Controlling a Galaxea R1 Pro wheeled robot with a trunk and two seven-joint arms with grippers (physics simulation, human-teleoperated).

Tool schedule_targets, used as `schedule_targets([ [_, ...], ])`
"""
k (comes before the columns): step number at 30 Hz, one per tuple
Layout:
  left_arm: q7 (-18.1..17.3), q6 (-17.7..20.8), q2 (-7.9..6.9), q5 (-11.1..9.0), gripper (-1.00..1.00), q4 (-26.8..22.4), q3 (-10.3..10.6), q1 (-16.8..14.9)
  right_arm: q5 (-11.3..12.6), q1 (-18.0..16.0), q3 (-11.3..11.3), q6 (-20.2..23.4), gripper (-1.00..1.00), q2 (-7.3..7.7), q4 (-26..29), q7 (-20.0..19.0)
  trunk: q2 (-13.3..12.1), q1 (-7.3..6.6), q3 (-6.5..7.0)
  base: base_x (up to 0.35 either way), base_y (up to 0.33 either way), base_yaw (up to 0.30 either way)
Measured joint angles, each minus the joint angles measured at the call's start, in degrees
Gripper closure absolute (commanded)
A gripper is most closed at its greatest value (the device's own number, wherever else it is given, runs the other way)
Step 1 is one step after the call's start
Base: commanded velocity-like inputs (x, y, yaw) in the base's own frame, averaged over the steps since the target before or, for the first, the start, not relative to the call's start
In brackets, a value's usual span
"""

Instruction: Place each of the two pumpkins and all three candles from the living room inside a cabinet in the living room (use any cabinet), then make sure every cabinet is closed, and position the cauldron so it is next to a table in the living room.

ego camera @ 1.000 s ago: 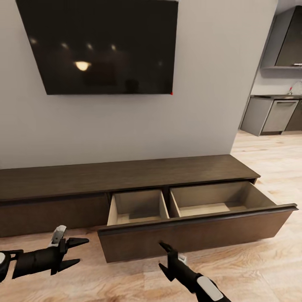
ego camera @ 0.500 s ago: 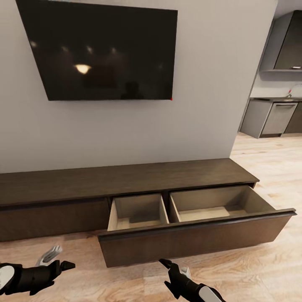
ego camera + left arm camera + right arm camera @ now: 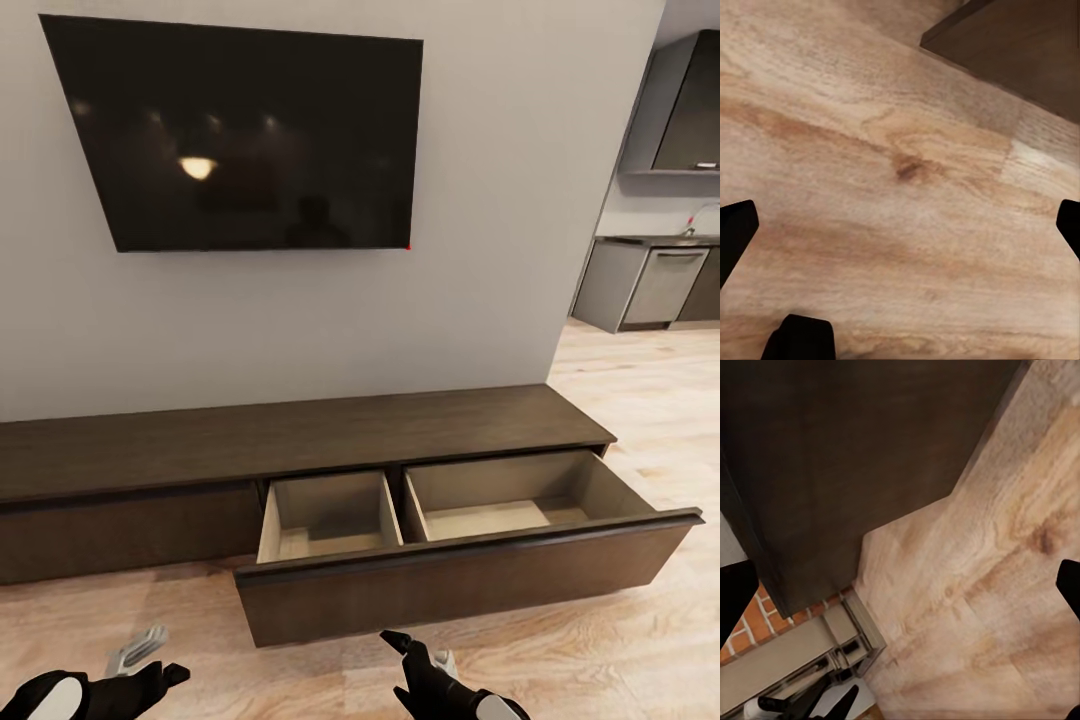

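Since its drawer [image 3: 470,575] gapes empty ahead, both released pincers (left [image 3: 140,668], right [image 3: 418,665]) hang low, carrying nothing.

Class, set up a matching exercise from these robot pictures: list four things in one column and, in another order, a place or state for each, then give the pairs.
Things:
1. television
2. cabinet drawer
3. wooden floor
4. kitchen units

Places or states:
A. pulled out, nothing inside
B. mounted on the grey wall
C. far right, beyond the wall
D. under both grippers

Pairs: 1-B, 2-A, 3-D, 4-C
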State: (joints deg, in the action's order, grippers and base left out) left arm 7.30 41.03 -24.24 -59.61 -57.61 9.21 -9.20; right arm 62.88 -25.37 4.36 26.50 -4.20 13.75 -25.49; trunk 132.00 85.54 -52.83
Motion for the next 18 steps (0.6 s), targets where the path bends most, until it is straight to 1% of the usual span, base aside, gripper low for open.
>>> schedule_targets([
  [4,0.1,-0.1,0.21,0.1,-1.0,0.1,0.0,0.0,0.0,0.0,0.0,0.0,-1.0,0.07,0.0,0.1,-1.6,-0.88,0.72,0.0,0.0,0.0],
  [8,0.1,-0.2,0.88,0.2,-1.0,0.2,0.1,0.0,0.2,0.0,0.0,0.0,-1.0,0.26,-0.7,0.2,-3.2,-1.76,1.44,0.0,0.0,0.0],
  [10,0.1,-0.2,1.06,0.2,-1.0,1.2,0.0,0.0,0.3,0.0,0.0,0.1,-1.0,0.28,-1.4,0.1,-4.0,-2.2,1.79,0.0,0.0,0.0],
  [14,0.1,-0.3,1.16,0.2,-1.0,2.4,-0.1,-0.2,0.3,0.0,0.0,0.0,-1.0,0.29,-1.9,0.1,-5.6,-3.08,2.51,0.0,0.0,0.0],
  [18,0.2,-0.2,1.18,0.2,-1.0,2.6,-0.2,-0.2,0.3,0.0,-0.1,0.0,-1.0,0.29,-2.0,0.2,-7.2,-3.95,3.21,0.0,0.0,0.0],
])
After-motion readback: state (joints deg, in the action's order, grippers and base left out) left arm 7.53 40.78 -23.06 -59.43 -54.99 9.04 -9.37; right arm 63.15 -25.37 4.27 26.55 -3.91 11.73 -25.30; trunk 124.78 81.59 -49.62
